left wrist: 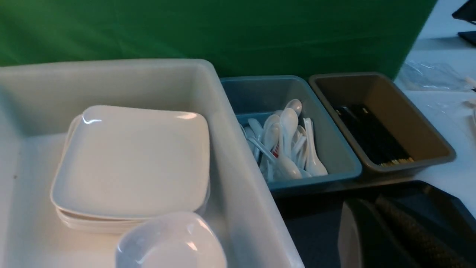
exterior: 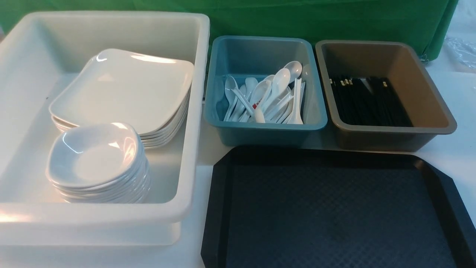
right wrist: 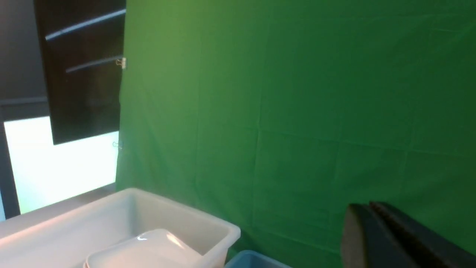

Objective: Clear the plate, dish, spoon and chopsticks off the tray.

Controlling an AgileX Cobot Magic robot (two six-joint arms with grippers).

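While both hands are pressed together and carry nothing, the left hand (left wrist: 375, 238) hangs over the near-left edge of the black tray (exterior: 444, 208), and the right hand (right wrist: 375, 234) is raised toward the green backdrop (right wrist: 297, 93). The plate (exterior: 126, 89) tops a stack in the white tub (exterior: 197, 111) beside small dishes (exterior: 95, 156). The spoon (exterior: 279, 83) lies in the blue tub (exterior: 215, 93); the chopsticks (exterior: 372, 100) in the brown tub (exterior: 427, 85).

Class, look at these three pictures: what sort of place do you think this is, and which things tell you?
Probably a canteen dish-sorting station staged for filming: a white tub stacked with plates, a blue tub of spoons, a brown tub of chopsticks, and a green cloth backdrop.
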